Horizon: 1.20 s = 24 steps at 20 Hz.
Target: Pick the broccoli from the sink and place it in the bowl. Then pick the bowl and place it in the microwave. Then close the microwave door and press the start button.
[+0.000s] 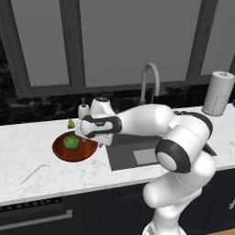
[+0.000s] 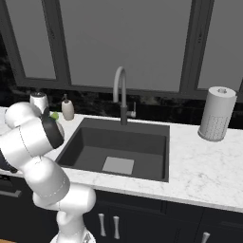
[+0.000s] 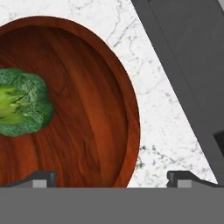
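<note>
Hand view: broccoli [image 3: 22, 103] lies in bowl [image 3: 109, 87], left of the open tool [image 3: 111, 178].

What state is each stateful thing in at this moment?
broccoli: lying inside the bowl, not held
bowl: upright on the counter left of the sink, not gripped
sink: basin holds no broccoli
gripper: open, above the bowl's rim, holding nothing
faucet: no water running
</note>
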### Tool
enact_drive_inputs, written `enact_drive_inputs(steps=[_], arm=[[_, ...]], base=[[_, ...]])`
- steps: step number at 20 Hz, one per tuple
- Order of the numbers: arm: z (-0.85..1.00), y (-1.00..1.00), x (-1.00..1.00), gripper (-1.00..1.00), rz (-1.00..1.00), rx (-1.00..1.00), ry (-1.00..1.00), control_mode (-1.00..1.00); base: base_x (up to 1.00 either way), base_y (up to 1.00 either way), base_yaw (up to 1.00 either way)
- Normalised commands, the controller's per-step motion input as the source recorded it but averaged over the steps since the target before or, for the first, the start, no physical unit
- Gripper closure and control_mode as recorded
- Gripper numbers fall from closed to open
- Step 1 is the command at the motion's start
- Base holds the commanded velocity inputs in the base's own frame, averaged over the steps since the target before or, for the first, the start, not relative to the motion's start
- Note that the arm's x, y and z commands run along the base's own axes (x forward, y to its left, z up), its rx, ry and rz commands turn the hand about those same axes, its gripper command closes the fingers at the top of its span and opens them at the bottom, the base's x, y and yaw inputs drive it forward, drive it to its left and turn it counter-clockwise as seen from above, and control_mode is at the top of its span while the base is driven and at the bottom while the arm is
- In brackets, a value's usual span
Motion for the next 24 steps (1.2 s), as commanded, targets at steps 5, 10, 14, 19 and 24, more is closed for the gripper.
enact_drive_inputs(steps=[5,10,14,19,24], arm=[[0.0,-0.04,0.0,-1.0,0.0,0.0,0.0,-1.0],[0.0,-0.23,0.0,-1.0,0.0,0.01,0.0,-1.0],[0.0,-0.21,0.0,-1.0,0.0,0.01,0.0,-1.0],[-0.05,0.0,0.0,-1.0,0.0,0.0,0.0,-1.0],[-0.16,0.0,0.11,-1.0,0.0,-0.01,0.0,-1.0]], base=[[0.0,0.0,0.0],[0.0,0.0,0.0],[0.0,0.0,0.0],[0.0,0.0,0.0],[0.0,0.0,0.0]])
